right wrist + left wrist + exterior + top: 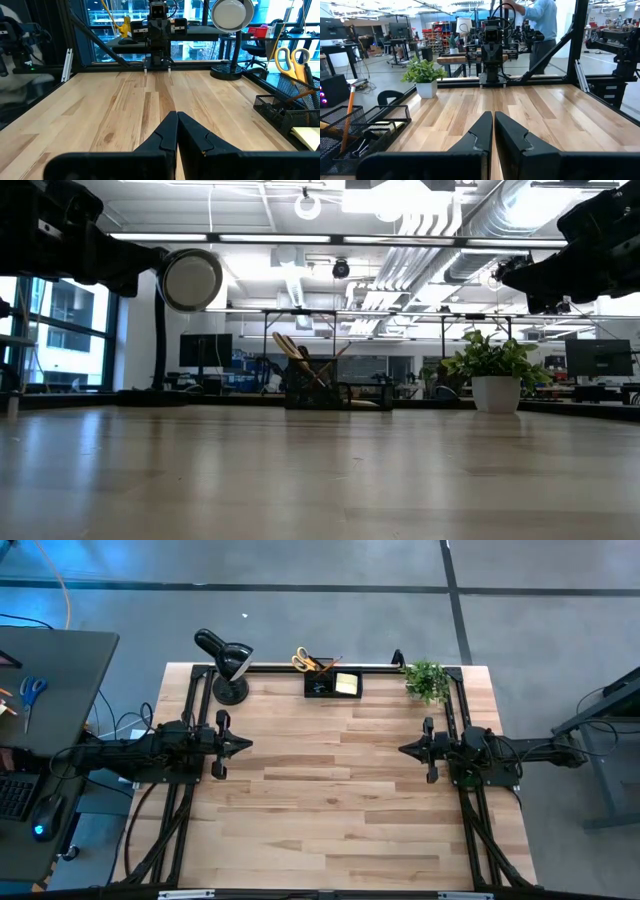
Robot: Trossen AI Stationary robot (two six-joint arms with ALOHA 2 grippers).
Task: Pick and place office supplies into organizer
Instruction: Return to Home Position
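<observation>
The pale wooden worktop (330, 810) stretches out under me. My left arm lies along its left side and my right arm along its right side; they point at each other and are well apart, both lifted off the wood. My left fingers (247, 743) are pressed tip to tip with nothing between them, and my right fingers (402, 749) are closed the same way, holding nothing. At the far edge a black desk lamp (228, 665) stands toward my left and a small potted plant (427, 681) toward my right. Between them sits the black mesh organizer (333, 684). The yellow-handled scissors (303, 661) stand handles-up in its end nearer the lamp. The yellow sticky-note pad (348, 684) lies flat in the end nearer the plant, and an orange pencil (348, 117) leans in the mesh
</observation>
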